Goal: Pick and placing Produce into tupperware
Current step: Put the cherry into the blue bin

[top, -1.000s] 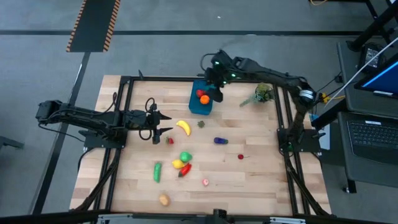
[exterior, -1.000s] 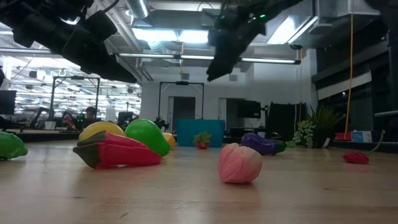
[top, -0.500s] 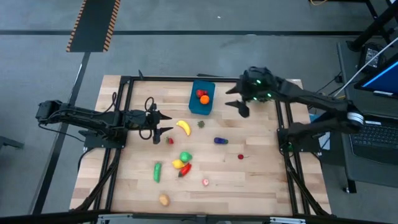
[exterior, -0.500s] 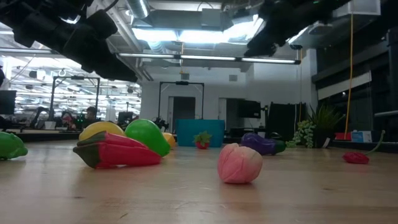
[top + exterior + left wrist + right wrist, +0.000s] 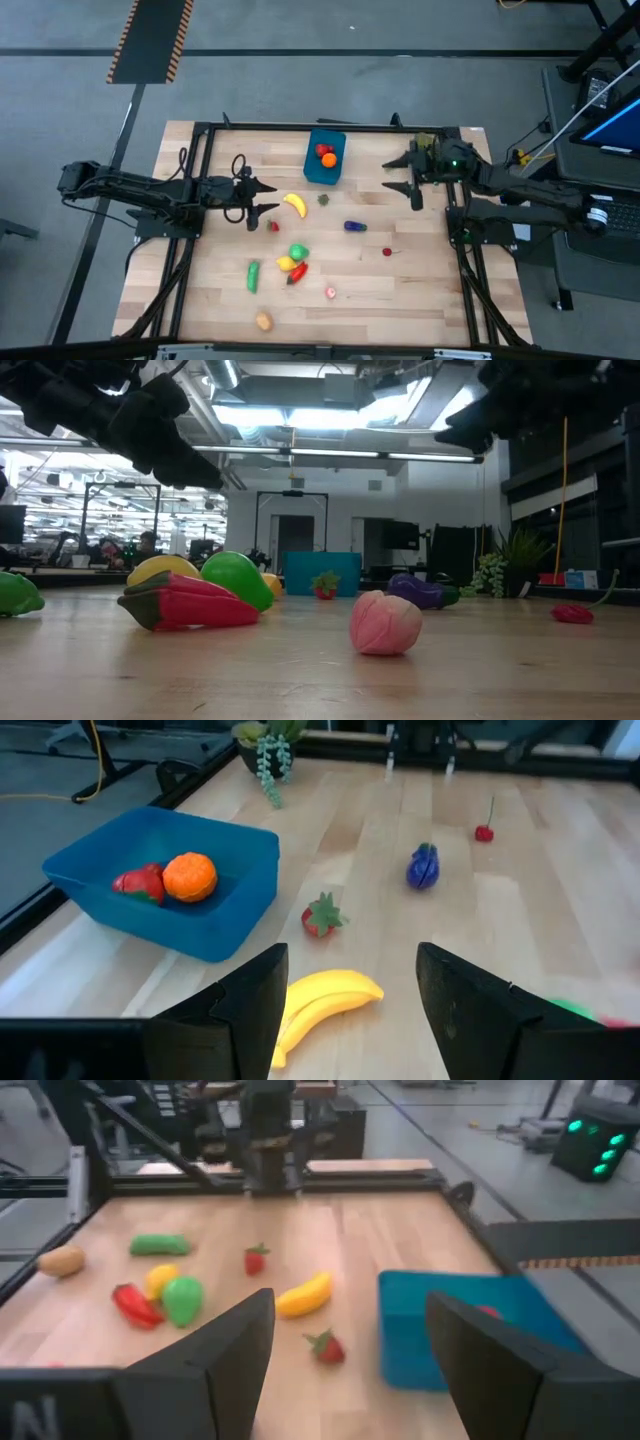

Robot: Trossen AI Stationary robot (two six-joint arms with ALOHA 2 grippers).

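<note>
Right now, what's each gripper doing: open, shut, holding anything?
Left gripper: open and empty, hovering just short of the banana.
Right gripper: open and empty, over the table's right side, away from the tupperware.

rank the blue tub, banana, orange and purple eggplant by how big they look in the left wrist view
1. blue tub, clearly largest
2. banana, though it lies nearest the camera
3. orange
4. purple eggplant, smallest-looking, but farthest off, so its rank against the orange is unsure

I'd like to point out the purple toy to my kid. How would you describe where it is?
Start at the teal tub at the table's far edge. Coming toward the table's middle, past the small strawberry, lies the purple eggplant, alone on bare wood. It is the only purple thing there.
</note>
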